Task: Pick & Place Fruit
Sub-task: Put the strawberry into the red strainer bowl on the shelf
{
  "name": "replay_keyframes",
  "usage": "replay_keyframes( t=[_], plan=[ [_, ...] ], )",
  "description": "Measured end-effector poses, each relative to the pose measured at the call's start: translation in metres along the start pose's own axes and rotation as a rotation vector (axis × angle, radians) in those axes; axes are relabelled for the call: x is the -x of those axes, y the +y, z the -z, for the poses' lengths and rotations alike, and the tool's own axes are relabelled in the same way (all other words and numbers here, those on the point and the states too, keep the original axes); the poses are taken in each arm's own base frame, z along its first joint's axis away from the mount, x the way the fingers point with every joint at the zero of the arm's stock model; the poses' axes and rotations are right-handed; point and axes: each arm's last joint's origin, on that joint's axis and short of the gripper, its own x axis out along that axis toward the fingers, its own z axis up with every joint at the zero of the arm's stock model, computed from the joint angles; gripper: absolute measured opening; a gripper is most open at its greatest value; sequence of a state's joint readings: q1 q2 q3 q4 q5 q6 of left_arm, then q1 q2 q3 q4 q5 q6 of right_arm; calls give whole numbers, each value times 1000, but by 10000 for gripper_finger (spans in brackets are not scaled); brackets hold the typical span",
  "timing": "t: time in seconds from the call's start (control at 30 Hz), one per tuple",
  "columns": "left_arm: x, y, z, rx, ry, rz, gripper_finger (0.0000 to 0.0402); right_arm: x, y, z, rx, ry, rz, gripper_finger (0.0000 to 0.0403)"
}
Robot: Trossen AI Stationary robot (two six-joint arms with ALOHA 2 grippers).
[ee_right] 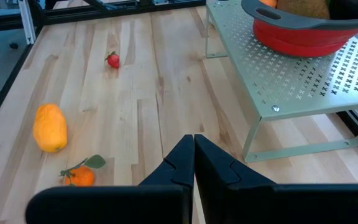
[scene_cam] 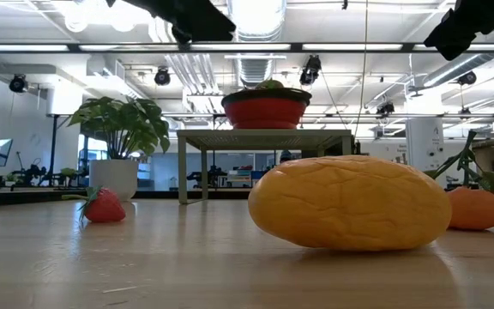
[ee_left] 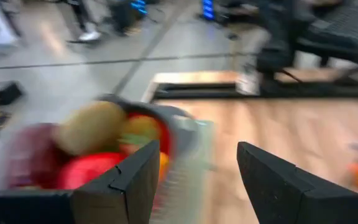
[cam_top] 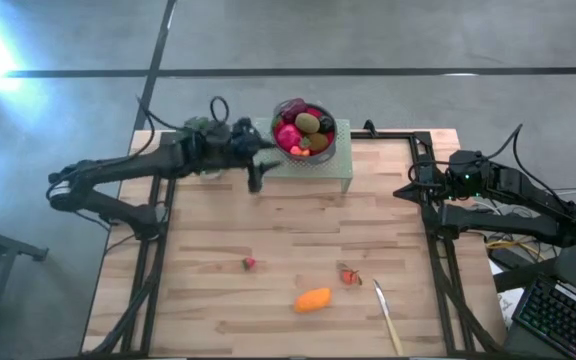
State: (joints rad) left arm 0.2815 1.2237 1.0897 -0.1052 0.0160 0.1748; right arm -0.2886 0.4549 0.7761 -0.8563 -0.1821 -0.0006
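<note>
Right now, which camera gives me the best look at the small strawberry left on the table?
The right wrist view: the strawberry sits alone on bare wood, fully visible from above. The low view shows it side-on at the table's left. The high view has it as a tiny red speck. The left wrist view misses it.

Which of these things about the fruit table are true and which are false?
1. The bowl sits on a little metal stand. True.
2. The orange oval fruit is inside the bowl. False: it lies on the table.
3. The right gripper has its fingers shut, holding nothing. True.
4. The left gripper is squeezing the strawberry. False: its fingers are open beside the bowl, and the strawberry lies alone on the table.
5. The pale utensil lies on the table near the small orange fruit. True.
</note>
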Motion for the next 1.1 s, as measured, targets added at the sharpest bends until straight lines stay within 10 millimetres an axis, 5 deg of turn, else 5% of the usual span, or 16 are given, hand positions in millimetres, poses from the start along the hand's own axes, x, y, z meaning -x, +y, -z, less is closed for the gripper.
replay_keyframes(
  t=[0.37,0.63,1.1],
  plan=[
    [18,-96,5,-229,110,361,220,0,0,0,0,0,0,8],
    [35,-144,18,-251,195,514,220,0,0,0,0,0,0,8],
    [27,-172,51,-147,445,473,220,0,0,0,0,0,0,8]
  ],
)
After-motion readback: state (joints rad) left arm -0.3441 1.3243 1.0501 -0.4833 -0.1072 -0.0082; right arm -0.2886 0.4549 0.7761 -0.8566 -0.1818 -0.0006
